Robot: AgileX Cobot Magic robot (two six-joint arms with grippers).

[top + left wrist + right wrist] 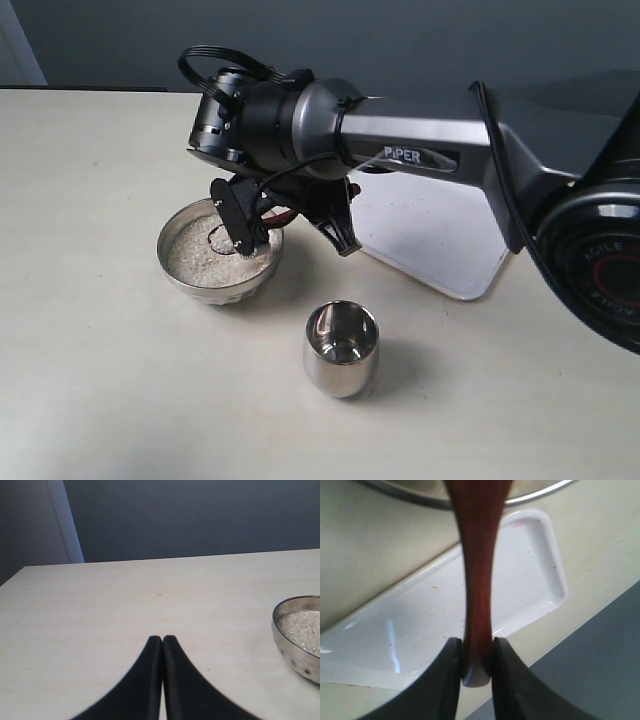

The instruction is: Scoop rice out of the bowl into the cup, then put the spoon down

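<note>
The silver bowl (180,275) sits left of centre, and pale rice (200,255) fills it. My right gripper (290,215) hovers over the bowl's right rim. It is shut on the slim handle of the reddish-brown spoon (479,580), with the jaws (478,647) clamped near the handle's end. The scoop is partly hidden behind the gripper. The empty steel cup (341,347) stands upright in front of the bowl, to its right. My left gripper (162,639) is shut on nothing, well above bare table, with the bowl (295,655) and rice (302,630) off to its side.
A white rectangular tray (430,235) lies behind the cup under the right arm, and the same tray (420,630) shows beneath the spoon handle. A dark wall runs along the table's far edge.
</note>
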